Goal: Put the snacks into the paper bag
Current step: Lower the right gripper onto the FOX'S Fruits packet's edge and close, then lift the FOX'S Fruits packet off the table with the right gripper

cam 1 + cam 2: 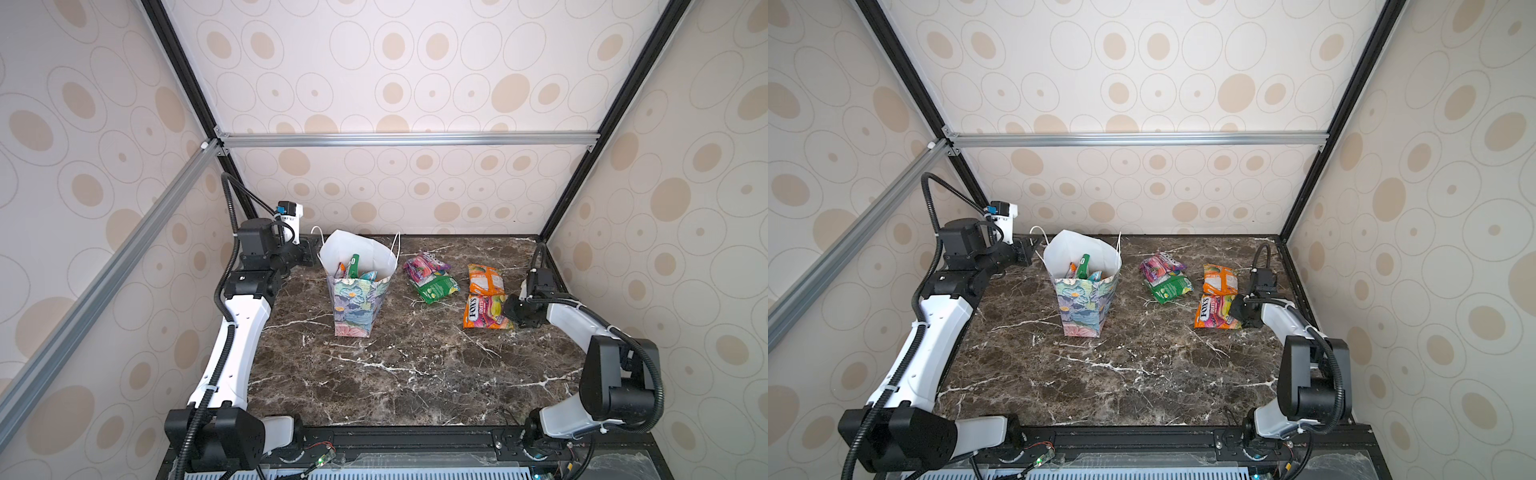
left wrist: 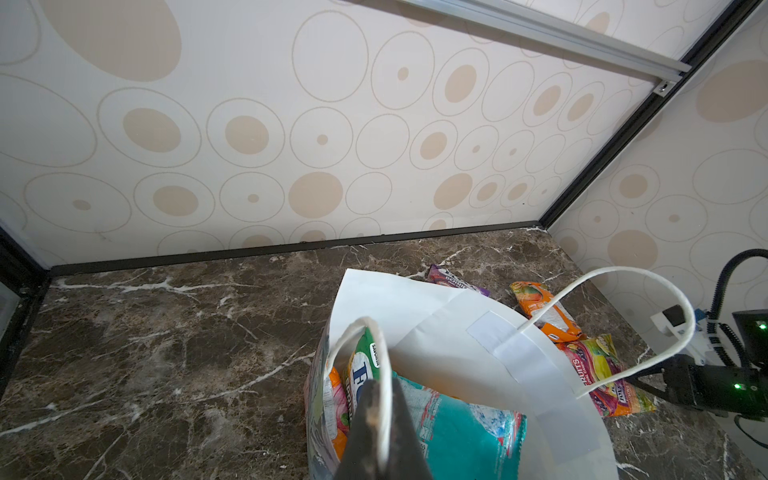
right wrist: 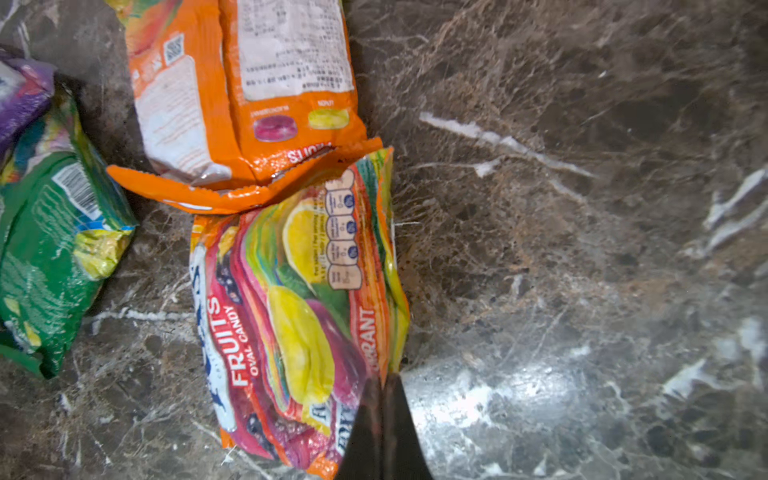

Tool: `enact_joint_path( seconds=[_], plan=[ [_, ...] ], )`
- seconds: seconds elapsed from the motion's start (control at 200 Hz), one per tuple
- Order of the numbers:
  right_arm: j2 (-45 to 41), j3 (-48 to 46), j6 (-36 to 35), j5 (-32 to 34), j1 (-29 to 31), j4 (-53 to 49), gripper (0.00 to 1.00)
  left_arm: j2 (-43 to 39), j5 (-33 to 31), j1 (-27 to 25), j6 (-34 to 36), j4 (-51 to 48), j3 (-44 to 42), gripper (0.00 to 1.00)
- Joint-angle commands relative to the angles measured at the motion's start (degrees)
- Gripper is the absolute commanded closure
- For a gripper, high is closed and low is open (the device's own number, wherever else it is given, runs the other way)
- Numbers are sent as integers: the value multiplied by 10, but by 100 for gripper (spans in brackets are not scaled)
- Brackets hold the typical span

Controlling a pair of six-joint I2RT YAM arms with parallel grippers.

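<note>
a: why is the left hand (image 2: 381, 399) pinched shut on the paper bag's (image 1: 357, 307) cord handle (image 2: 387, 365)?
b: likely to steady it, far left on the desk (image 1: 415, 374) — the right hand (image 3: 382, 388) clamps the fruits packet's (image 3: 291, 311) edge, far right.

Tabletop: dark brown marble slab (image 1: 395, 374) with white veins.
Bag: upright pastel floral paper gift bag (image 1: 360, 299), white inside, mouth open, left of centre.
Inside bag: tall green packet (image 1: 354, 266), orange packet edge (image 1: 340, 271) at its left, teal packet (image 1: 369, 275) at its right.
Middle pair: crinkly pink-purple packet (image 1: 424, 265), with green plastic packet (image 1: 439, 288) touching its near side.
Right pair: orange plastic packet (image 1: 485, 279) farther, orange "FOX'S" fruit packet (image 1: 484, 313) nearer, ends touching.
Left gripper (image 1: 312, 250): black, just beside bag's far-left rim and white cord handle (image 1: 316, 232).
Right gripper (image 1: 509, 309): black, touching right edge of "FOX'S" packet.
</note>
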Motion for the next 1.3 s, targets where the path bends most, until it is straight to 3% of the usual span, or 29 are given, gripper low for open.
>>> enact_joint_path(
  seconds=[0.0,0.495,1.296],
  plan=[
    [-29,-4,10,-18,-1,-9,100,-12,4,-1,12,31,16,96],
    [-128,10,23,-78,5,-21,100,-15,3,-1,12,32,16,96],
    [-183,85,16,-75,51,-61,100,-15,1,-1,12,32,15,96]
  ],
)
